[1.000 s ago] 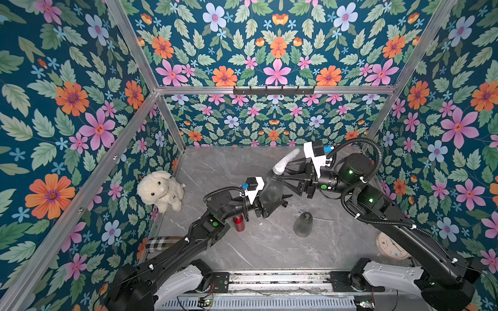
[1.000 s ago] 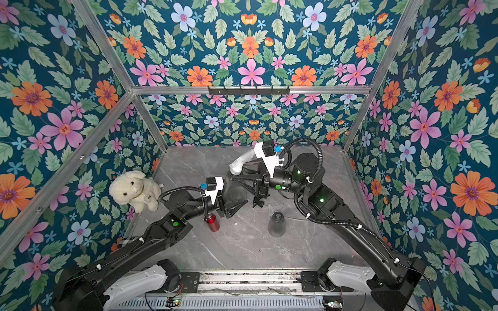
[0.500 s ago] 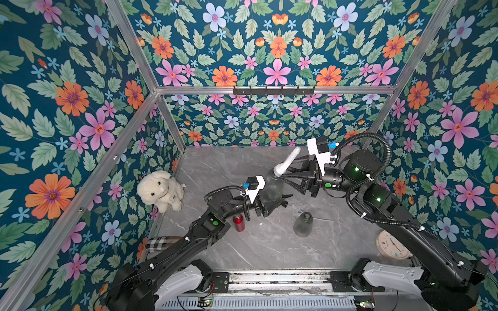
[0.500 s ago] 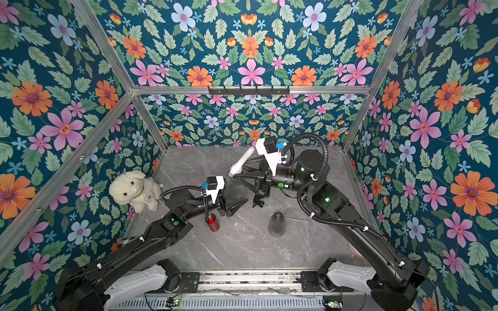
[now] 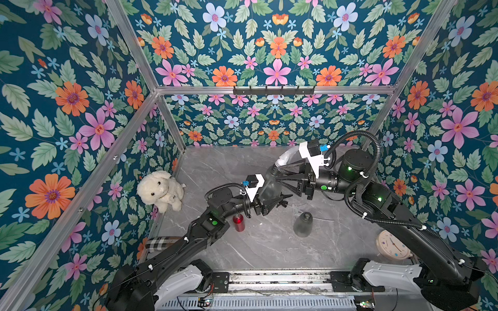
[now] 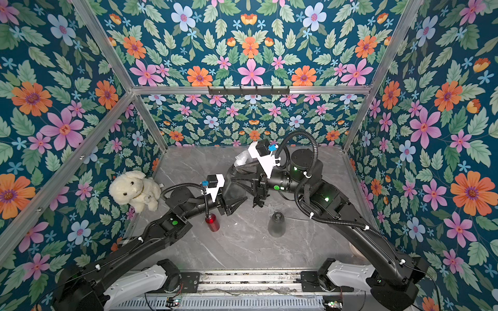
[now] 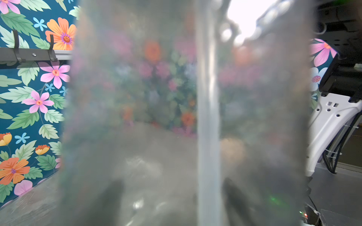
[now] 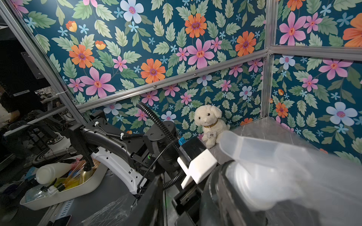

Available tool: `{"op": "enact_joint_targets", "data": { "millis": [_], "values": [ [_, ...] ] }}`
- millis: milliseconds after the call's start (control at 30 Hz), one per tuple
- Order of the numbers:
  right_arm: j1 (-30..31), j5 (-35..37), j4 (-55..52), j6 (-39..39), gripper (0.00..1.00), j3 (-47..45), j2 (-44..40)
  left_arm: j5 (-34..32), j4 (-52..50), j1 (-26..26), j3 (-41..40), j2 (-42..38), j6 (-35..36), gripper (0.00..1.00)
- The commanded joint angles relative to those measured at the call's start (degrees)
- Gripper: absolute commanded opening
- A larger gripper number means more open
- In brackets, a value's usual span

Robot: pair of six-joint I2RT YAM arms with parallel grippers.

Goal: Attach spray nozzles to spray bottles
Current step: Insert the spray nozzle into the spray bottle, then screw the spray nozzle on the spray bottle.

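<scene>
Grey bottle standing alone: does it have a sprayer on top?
No, the lone grey bottle standing on the table shows a bare neck, no sprayer.

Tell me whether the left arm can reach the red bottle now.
Probably not: the left end effector is closed on the grey bottle, the right end effector holding a white nozzle at its neck; the red bottle stands close beside the left wrist.

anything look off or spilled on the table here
No spill or damage shows. A small white fleck lies on the grey marble table between the shiny red metal bottle and the standing smoky-grey translucent plastic bottle; a round cream clock lies face-up at the right edge.
</scene>
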Motion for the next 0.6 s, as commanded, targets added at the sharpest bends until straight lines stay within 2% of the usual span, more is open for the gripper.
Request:
{"op": "enact_joint_targets", "data": {
  "millis": [0,267,433,567],
  "values": [
    [0.7,-0.6,0.9,-0.8,0.49,-0.3,-0.9,-1.0,1.7,-0.1,-0.2,-0.4,1.4,0.0],
    [2.7,0.2,0.2,-3.3,0.55,0.4,-4.4,-1.2,2.6,-0.1,-0.5,0.0,1.2,0.0],
    [2.5,5.9,-0.5,-5.9,0.66,-0.2,-7.5,0.2,3.0,-0.1,-0.7,-0.3,1.0,0.0],
    [-3.1,4.6,0.5,-4.7,0.71,-1.9,-8.9,1.9,4.5,0.0,-1.4,-1.2,0.3,0.0]
  ]
}}
